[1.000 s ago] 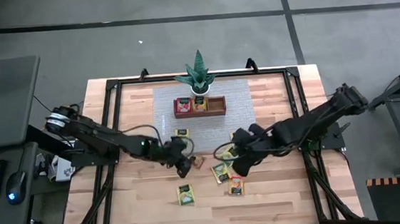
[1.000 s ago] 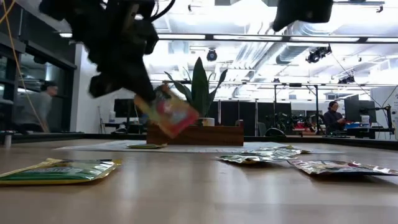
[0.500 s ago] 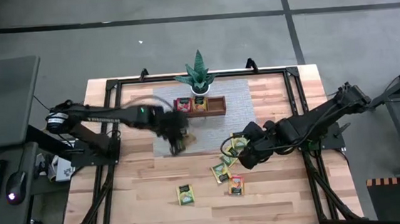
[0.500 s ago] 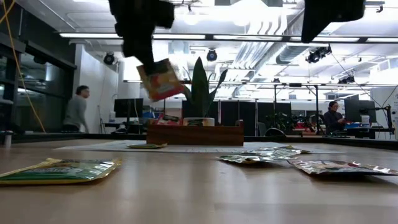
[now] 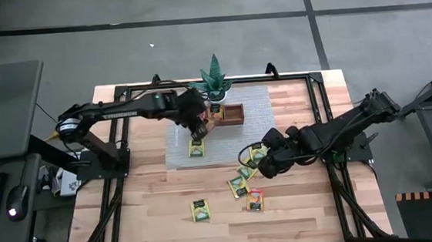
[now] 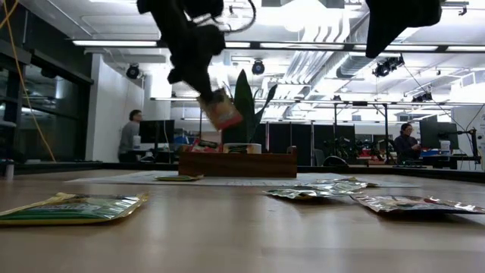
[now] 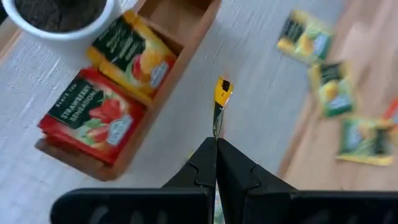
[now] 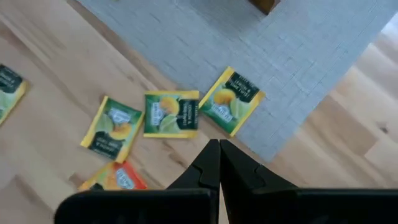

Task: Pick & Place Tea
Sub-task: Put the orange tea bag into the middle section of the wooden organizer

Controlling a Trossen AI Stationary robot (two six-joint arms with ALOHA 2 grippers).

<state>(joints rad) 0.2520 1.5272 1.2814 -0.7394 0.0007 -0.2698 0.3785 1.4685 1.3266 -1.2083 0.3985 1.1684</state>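
My left gripper hangs over the grey mat, just in front of the brown wooden tray, shut on an orange-red tea packet. The tray holds a red packet and an orange packet. My right gripper hovers shut and empty above loose yellow-green packets at the mat's near right corner. One more packet lies flat on the mat, and others on the bare wood. My left gripper pinches the orange-red packet between its two fingers. The left wrist view shows the packet edge-on, sticking out past the fingertips. The fingers slant down from above. The packet hangs tilted below them by its upper end, clear of mat and tray.
A small spiky green plant in a white pot stands right behind the tray. Black frame rails run along the table's edges. A person stands in the room far behind the table.
My left gripper has carried the orange-red packet up and away from the middle of the table toward the far edge, to just before the tray, rolling its wrist on the way; the packet stays pinched and clear. My right gripper has shifted a little toward the table's right.
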